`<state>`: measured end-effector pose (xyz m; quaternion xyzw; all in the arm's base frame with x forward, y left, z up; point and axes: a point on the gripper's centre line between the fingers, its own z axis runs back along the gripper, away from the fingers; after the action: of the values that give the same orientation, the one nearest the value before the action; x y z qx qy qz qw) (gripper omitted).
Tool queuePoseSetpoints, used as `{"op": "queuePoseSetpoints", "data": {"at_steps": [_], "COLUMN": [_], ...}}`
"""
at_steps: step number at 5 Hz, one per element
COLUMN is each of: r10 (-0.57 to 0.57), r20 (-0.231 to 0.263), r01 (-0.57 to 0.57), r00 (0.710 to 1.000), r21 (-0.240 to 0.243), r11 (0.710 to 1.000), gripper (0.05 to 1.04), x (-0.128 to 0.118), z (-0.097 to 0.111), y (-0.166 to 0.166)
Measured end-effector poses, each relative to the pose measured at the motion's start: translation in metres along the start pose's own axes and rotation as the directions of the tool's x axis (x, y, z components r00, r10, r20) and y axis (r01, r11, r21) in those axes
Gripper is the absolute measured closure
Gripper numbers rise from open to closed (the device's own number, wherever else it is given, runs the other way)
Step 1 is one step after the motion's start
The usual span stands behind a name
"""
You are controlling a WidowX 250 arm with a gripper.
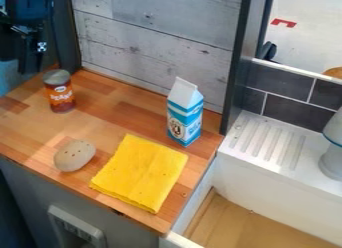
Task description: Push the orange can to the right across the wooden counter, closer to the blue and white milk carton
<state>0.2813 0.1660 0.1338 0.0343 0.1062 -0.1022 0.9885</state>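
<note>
Standing below and right of end effector: can, seemingly near; cannot tell grip state.

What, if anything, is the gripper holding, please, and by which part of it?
Nothing that I can see: the gripper is at the upper left, and the can, carton, yellow cloth and potato-like object rest on the wooden counter.

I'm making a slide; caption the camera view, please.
Orange-labelled can, blue-and-white carton, yellow cloth and tan rounded object on a wooden countertop.
</note>
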Motion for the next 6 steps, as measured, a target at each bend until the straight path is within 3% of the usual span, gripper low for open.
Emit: {"op": "queuePoseSetpoints", "data": {"at_steps": [1,3,5,6], "r10": [-0.007,0.104,0.191,0.221], "r20": [-0.022,0.036,-0.009,0.002], "r01": [0.006,-0.099,-0.19,-0.218], "r00": [1.0,0.994,0.981,0.975], "r21": [-0.02,-0.116,-0.173,-0.17], "r11": [1.0,0.988,0.966,0.961], "gripper": [0.083,0.083,0.083,0.083], "x": [0.002,0.01,0.022,0.029], "z": [-0.009,-0.008,-0.028,-0.031], "y": [-0.002,0.033,0.053,0.064]}}
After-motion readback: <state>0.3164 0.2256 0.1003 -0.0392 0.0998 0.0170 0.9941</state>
